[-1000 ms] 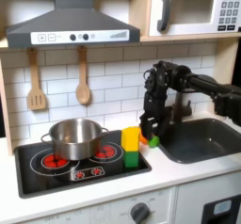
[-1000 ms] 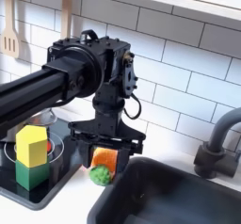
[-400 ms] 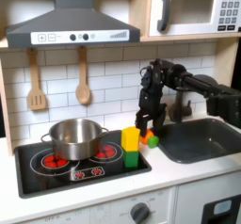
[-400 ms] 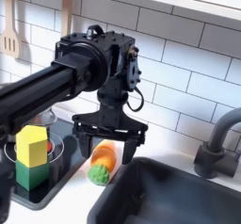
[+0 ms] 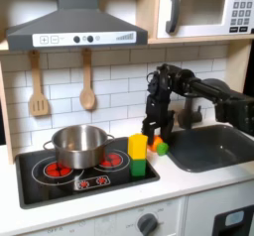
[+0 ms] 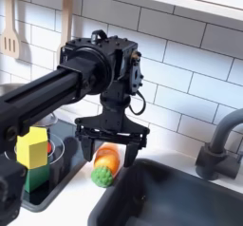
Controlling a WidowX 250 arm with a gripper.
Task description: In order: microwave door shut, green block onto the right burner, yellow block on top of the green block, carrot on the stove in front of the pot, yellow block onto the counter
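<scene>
Lying on the white tabletop (image 6: 78, 215) nearest the second exterior view's camera, the carrot (image 6: 104, 164) is resting between the stove's edge and the sink (image 6: 180, 194), its green top toward the camera and its orange body pointing back at the wall. Directly above it the gripper (image 6: 110, 146) is hovering with its fingers (image 6: 84, 144) spread wide on either side of the carrot, not touching it and pinching nothing. To the second exterior view's left, the yellow block (image 6: 32, 147) is sitting squarely on top of the green block (image 6: 36, 178), and the pair is standing on the black stove (image 6: 57, 189). In the first exterior view the same stack, yellow block (image 5: 137, 146) over green block (image 5: 138, 166), is standing at the stove's (image 5: 60, 183) right edge beside a red burner ring (image 5: 111, 161), with the carrot (image 5: 157, 145) just beside it and the gripper (image 5: 155, 129) hanging above. Further back, the steel pot (image 5: 77, 146) is standing between the two red burners. Behind, a spatula (image 5: 38, 85) and a wooden spoon (image 5: 87, 82) are hanging on the tiled wall, and the microwave (image 5: 203, 10) is sitting up top with its door closed.
</scene>
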